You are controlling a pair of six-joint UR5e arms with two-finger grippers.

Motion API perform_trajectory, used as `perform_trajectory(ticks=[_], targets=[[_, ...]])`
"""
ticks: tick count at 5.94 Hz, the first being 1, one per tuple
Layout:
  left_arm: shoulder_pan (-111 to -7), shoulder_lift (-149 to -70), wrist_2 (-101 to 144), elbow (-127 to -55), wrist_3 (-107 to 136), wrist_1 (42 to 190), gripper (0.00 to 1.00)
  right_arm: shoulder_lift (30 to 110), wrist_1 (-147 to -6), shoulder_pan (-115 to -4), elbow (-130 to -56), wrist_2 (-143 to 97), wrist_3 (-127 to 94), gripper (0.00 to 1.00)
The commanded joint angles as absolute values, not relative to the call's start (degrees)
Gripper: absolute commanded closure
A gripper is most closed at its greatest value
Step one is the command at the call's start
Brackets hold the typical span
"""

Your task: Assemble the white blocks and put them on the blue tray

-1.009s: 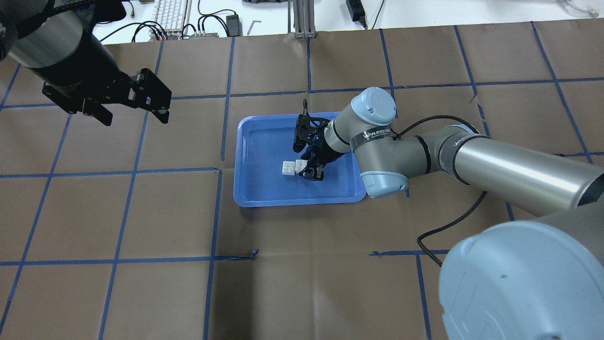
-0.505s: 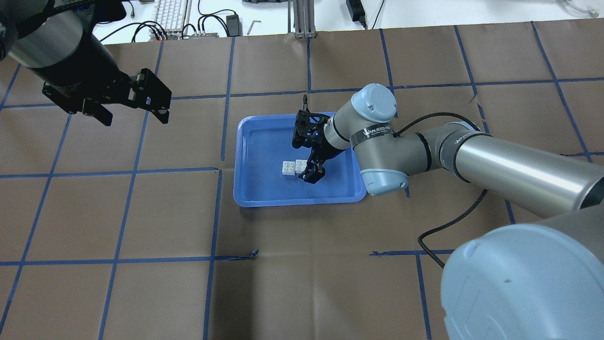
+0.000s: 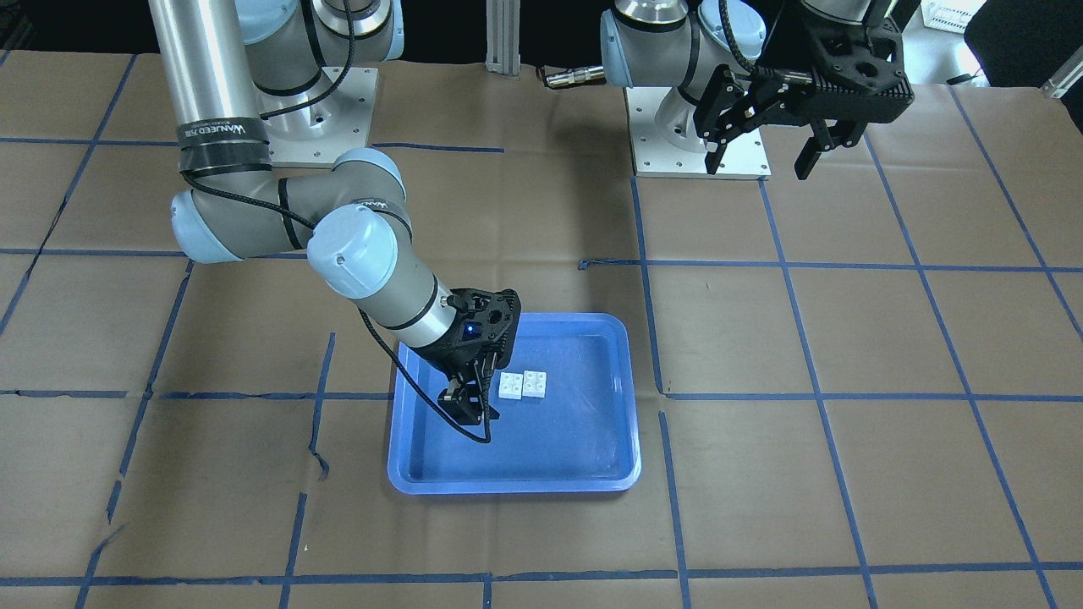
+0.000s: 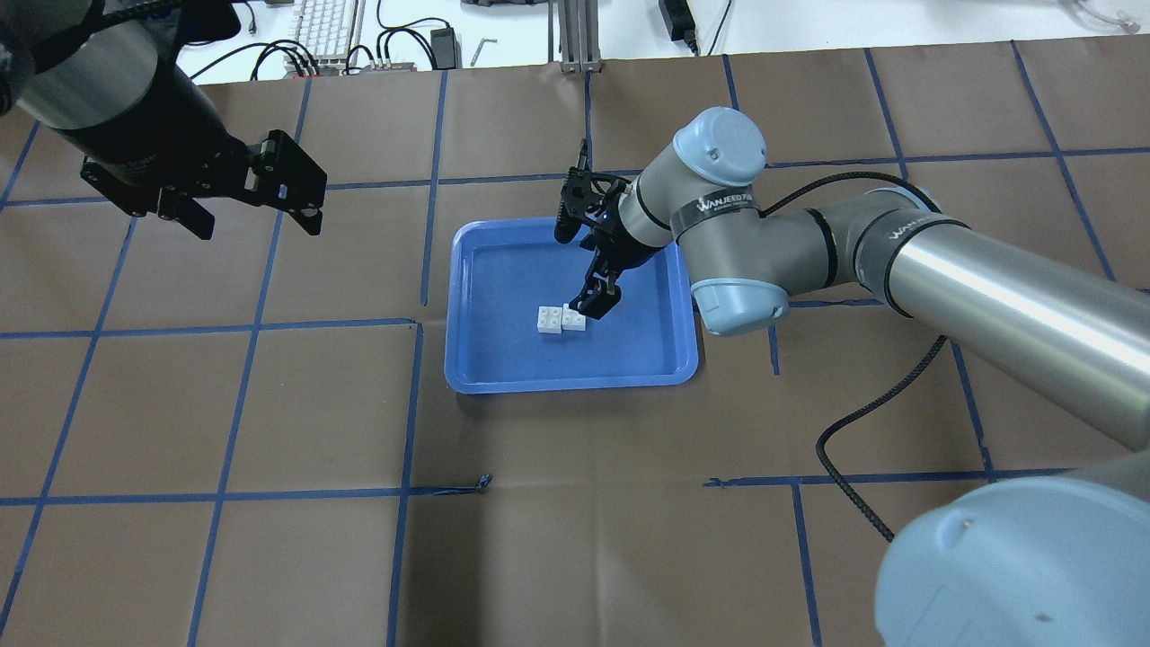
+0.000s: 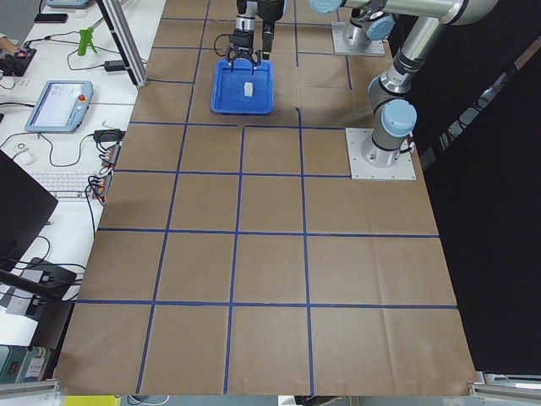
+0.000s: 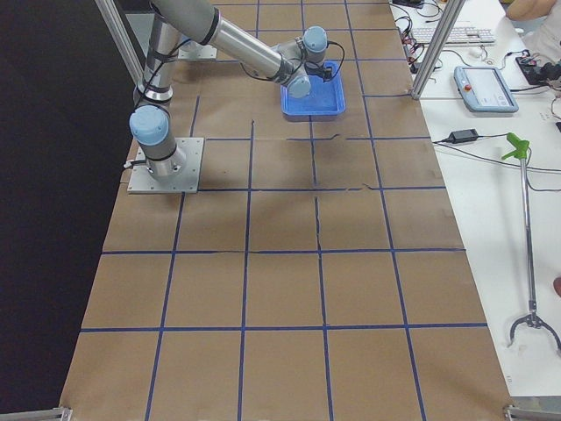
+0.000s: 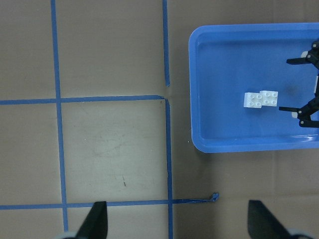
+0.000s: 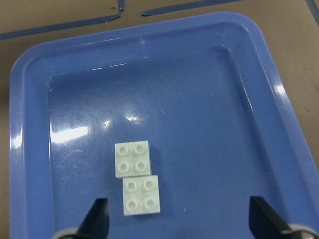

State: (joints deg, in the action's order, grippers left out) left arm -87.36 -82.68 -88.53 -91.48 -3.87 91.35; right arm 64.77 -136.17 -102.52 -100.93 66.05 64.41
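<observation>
The two white blocks (image 4: pixel 549 320) (image 4: pixel 574 318) lie side by side and touching, a little offset, on the bottom of the blue tray (image 4: pixel 458 359). They also show in the front view (image 3: pixel 511 386) (image 3: pixel 534 382), the right wrist view (image 8: pixel 132 159) (image 8: pixel 141 195) and the left wrist view (image 7: pixel 253 100). My right gripper (image 4: pixel 579 265) is open and empty above the tray, just beside the blocks and not touching them; it also shows in the front view (image 3: pixel 478 372). My left gripper (image 4: pixel 256 220) is open and empty, high over the table, far to the left of the tray.
The tray's rim (image 3: pixel 508 486) lies near the table's middle on brown paper with a blue tape grid. A keyboard (image 4: pixel 328 27), cables and an aluminium post (image 4: pixel 575 36) are at the far edge. The arm bases (image 3: pixel 698 127) stand at the robot's side.
My right gripper has let go of the block it was down on, risen and drawn back toward the tray's far side. The blocks stay put. The left arm has not moved.
</observation>
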Motion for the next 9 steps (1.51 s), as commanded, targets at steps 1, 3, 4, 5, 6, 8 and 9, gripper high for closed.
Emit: perform_trajectory(ticks=[1, 3, 4, 5, 6, 8, 9], targets=[[-87.36, -82.7, -88.59, -91.49, -3.87, 91.41, 0.01, 67.67, -116.91, -101.96, -91.81, 72.82, 63.47, 0.0], [-87.36, -82.62, -88.51, -91.41, -3.87, 91.41, 0.01, 68.46, -109.81, -98.55, -85.02, 81.09, 56.73, 0.0], [-87.36, -82.62, -88.59, -91.41, -3.87, 91.41, 0.01, 70.38, -107.43, -96.18, -83.77, 83.47, 54.51, 0.0], [-87.36, -82.62, -88.51, -91.41, -3.87, 91.41, 0.01, 72.31, -107.4, -93.72, -83.59, 86.37, 45.27, 0.0], [-87.36, -82.62, -88.59, -91.41, -3.87, 91.41, 0.01, 73.81, -106.1, -92.04, -83.5, 87.61, 38.04, 0.0], [-87.36, -82.53, -88.59, -91.49, -3.87, 91.49, 0.01, 77.76, -99.35, -90.01, -83.5, 89.11, 23.89, 0.0], [-87.36, -82.53, -88.59, -91.49, -3.87, 91.49, 0.01, 80.39, -96.18, -89.57, -83.5, 90.43, 17.38, 0.0]])
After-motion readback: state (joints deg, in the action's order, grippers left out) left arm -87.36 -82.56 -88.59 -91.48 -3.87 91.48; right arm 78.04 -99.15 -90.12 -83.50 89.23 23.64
